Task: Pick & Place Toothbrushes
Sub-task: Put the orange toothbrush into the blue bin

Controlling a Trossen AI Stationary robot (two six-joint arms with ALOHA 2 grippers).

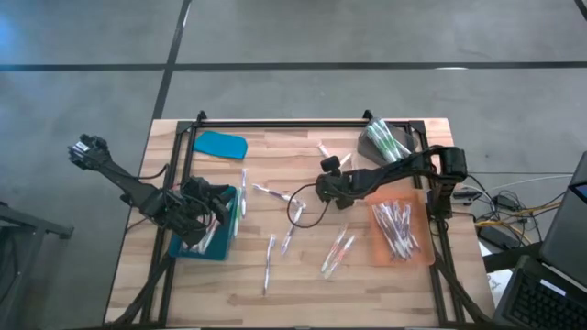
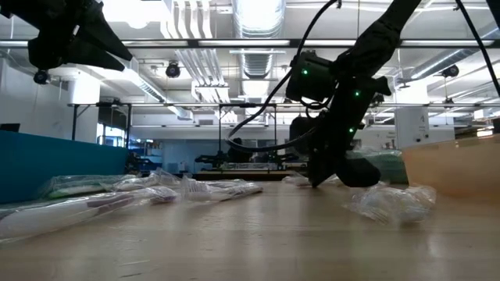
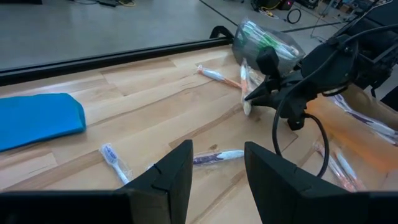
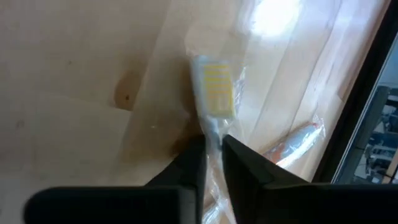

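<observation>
Several wrapped toothbrushes (image 1: 275, 252) lie loose on the wooden table. My right gripper (image 4: 213, 144) reaches from the right to the table's far middle (image 1: 324, 187). It is shut on a toothbrush with a yellow-striped head (image 4: 217, 90) that lies on the wood in a clear wrapper. A second wrapped toothbrush with an orange part (image 4: 292, 144) lies beside it. My left gripper (image 3: 217, 177) hovers open over the blue tray (image 1: 197, 247) at the left, with nothing between its fingers. My right gripper pinches the toothbrush's neck (image 4: 212, 129), just below the bristle head, between its two fingers and through the clear wrapper. The fingers slant down from the table's right side. The head lies flat on the table in front of the fingertips.
An orange tray (image 1: 424, 249) with several toothbrushes sits at the right. A grey see-through bin of green ones (image 1: 385, 142) sits at the far right, and a blue lid (image 1: 220, 144) at the far left. A black cable loop (image 1: 295, 211) hangs off the right arm.
</observation>
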